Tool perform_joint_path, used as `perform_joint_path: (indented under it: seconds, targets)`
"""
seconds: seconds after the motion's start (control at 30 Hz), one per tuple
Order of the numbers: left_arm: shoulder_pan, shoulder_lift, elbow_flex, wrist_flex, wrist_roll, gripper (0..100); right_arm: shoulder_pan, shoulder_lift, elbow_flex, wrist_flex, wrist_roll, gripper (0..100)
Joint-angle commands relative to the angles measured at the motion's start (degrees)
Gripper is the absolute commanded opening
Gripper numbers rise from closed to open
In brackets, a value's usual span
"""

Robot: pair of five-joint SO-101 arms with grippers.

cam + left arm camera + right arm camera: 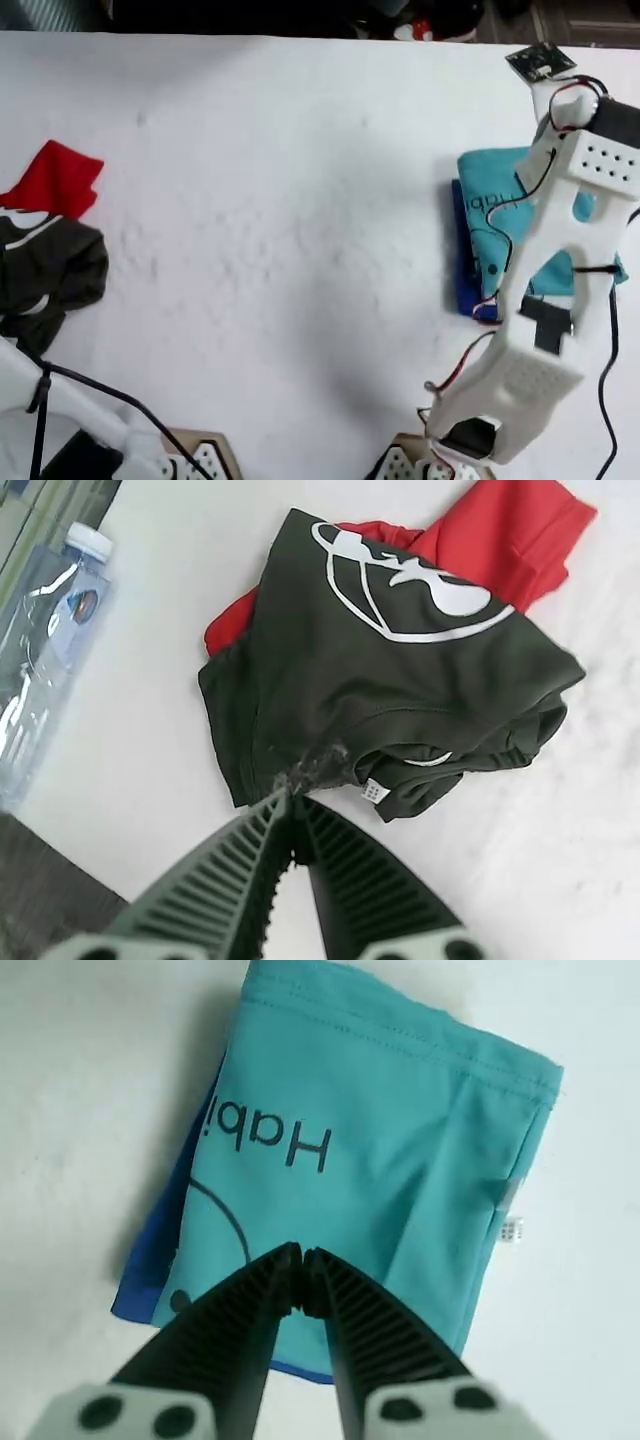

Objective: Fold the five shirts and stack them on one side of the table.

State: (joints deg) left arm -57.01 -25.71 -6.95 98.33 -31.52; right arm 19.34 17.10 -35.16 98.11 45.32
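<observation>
A dark olive shirt [400, 680] with a white emblem lies crumpled on a red shirt [510, 530] at the table's left side; both also show in the high view, the dark shirt [55, 268] in front of the red shirt [58, 176]. My left gripper [293, 802] is shut, its tips right at the dark shirt's near edge. On the right, a folded teal shirt [400, 1160] rests on a folded blue shirt [140, 1295]; the high view has the teal shirt [490, 200] and blue shirt [463, 285] partly under the white right arm [560, 280]. My right gripper [300, 1260] hangs shut above the teal shirt.
A clear water bottle [50, 640] lies beside the dark shirt near the table's edge. The white table [280, 220] stretches bare between the two shirt piles. Cables [110, 395] run along the left arm at the front.
</observation>
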Motion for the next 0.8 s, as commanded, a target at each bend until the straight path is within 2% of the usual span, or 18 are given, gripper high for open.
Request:
perform_joint_path:
  seconds: [0.0, 0.1, 0.3, 0.47, 0.53, 0.77]
  targets:
    - [2.68, 0.31, 2.02, -1.58, -5.8, 3, -1.45, -9.71, 7.12, 0.57, -0.09, 1.8]
    - [4.18, 4.62, 6.15, -1.85, -9.85, 5, -2.68, -17.1, 18.11, 0.48, -0.09, 1.8]
    - [5.58, 15.52, 6.07, -1.32, -18.55, 24, -6.29, -30.37, 37.54, 0.4, -0.09, 1.8]
    - [8.92, 26.07, 0.62, -1.41, -27.08, 24, -7.43, -37.32, 47.21, 0.4, -0.09, 1.8]
    - [9.89, 31.25, -1.67, -2.11, -27.96, 24, -7.34, -39.16, 49.49, 0.4, -0.35, 1.8]
    - [12.97, 48.57, -11.69, -2.55, -28.13, 24, -7.34, -42.51, 52.48, 0.4, -8.7, 1.8]
